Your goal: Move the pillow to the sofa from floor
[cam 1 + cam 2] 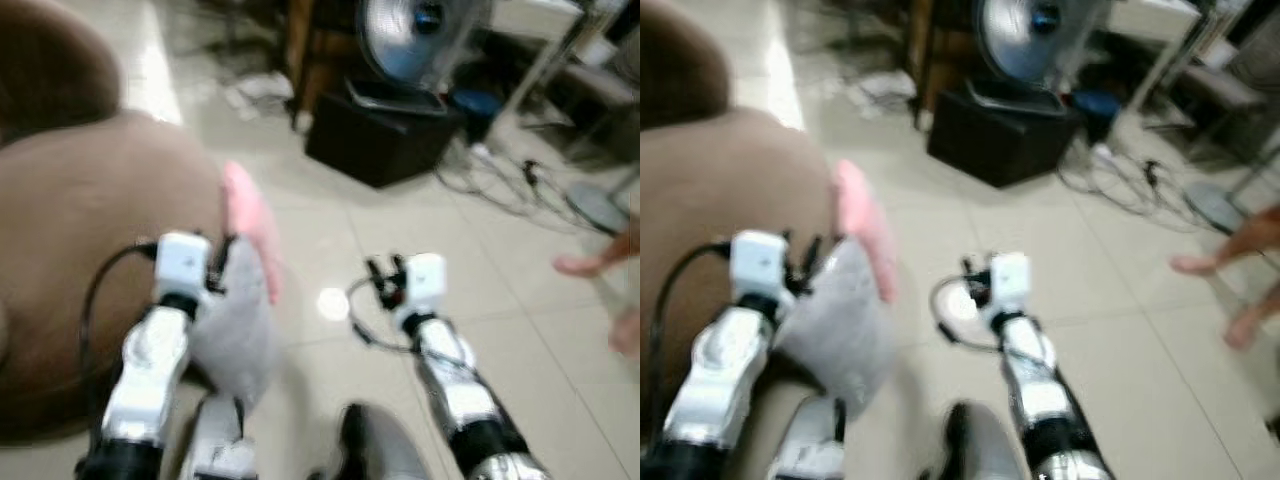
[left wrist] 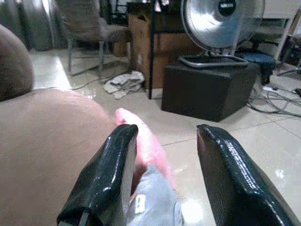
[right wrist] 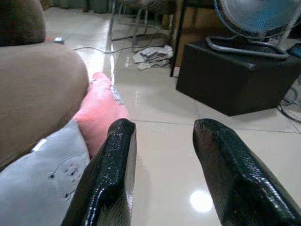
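We're seeing the pillow (image 1: 240, 300), grey w/ a separate pink one behind it, leaning against the front edge of the brown sofa (image 1: 70, 250); whether its lower end is touching the floor (image 1: 330, 220) we can't tell, views blurred. L gripper (image 2: 164, 179) is sitting right at the pillow w/ fingers (image 2: 106, 179) spread wide; grey fabric is lying betw. them but they aren't closing on it. R gripper (image 3: 162, 174) is hovering over the tile just beside the pillow, fingers also wide, holding nothing. Behind, a fan (image 1: 415, 35) is standing on a black box (image 1: 380, 135), cables (image 1: 500, 180) trailing on the floor near it. A person's bare feet (image 1: 600, 265) are showing at the floor's right edge.
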{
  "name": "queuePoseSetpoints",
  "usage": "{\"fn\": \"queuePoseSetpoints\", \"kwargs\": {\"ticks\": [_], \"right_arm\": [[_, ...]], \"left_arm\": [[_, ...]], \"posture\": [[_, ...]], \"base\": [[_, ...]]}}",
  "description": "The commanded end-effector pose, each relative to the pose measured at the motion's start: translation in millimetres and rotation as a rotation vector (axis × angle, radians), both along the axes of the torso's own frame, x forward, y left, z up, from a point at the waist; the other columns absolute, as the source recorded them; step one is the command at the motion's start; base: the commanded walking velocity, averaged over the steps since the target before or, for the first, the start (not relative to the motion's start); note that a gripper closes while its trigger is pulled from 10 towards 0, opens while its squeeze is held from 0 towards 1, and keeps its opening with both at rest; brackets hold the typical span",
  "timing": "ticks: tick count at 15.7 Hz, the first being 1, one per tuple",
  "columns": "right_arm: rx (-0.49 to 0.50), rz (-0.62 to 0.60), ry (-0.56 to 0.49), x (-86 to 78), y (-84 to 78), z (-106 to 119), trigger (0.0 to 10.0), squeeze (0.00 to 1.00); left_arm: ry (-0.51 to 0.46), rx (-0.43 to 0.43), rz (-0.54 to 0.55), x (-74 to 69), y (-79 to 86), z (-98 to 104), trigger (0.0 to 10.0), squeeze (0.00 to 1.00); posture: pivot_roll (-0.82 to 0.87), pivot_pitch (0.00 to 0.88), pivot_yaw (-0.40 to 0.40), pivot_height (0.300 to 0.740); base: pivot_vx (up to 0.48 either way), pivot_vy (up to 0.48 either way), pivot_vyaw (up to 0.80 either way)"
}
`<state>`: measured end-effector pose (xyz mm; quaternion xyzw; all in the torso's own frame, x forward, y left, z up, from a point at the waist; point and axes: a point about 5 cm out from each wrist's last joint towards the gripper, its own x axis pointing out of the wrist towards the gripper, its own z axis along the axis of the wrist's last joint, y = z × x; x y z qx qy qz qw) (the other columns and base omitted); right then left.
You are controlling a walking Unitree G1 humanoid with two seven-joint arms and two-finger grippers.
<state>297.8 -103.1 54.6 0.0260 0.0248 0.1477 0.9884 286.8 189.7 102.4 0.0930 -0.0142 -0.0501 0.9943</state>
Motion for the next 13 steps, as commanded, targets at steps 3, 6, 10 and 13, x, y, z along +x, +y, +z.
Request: {"fn": "queuePoseSetpoints", "kwargs": {"ticks": [3, 6, 10, 13], "right_arm": [[-0.031, -0.036, 0.031, 0.1, -19.1, -4, 10.0, 0.00], [-0.031, -0.021, 0.031, -1.3, -16.5, -4, 10.0, 0.00], [-0.080, 0.039, 0.023, -4.0, -9.9, -5, 10.0, 0.00], [-0.032, 0.044, 0.071, -7.0, -11.9, -11, 10.0, 0.00]], "left_arm": [[0.004, 0.004, -0.041, 3.4, -15.1, -2, 10.0, 0.00], [0.001, 0.004, -0.037, 4.4, -12.6, -1, 10.0, 0.00], [-0.009, 0.006, -0.051, 3.7, -13.1, 0, 10.0, 0.00], [0.068, 0.042, -0.123, -1.1, -16.0, -12, 10.0, 0.00]], "posture": [[0.19, 0.067, -0.205, 0.600], [0.19, 0.066, -0.204, 0.600], [0.20, 0.071, -0.211, 0.600], [0.20, 0.069, -0.211, 0.600]], "base": [[0.298, 0.000, 0.00], [0.296, 0.000, 0.00], [0.223, 0.000, 0.60], [0.000, 0.000, 0.00]]}}
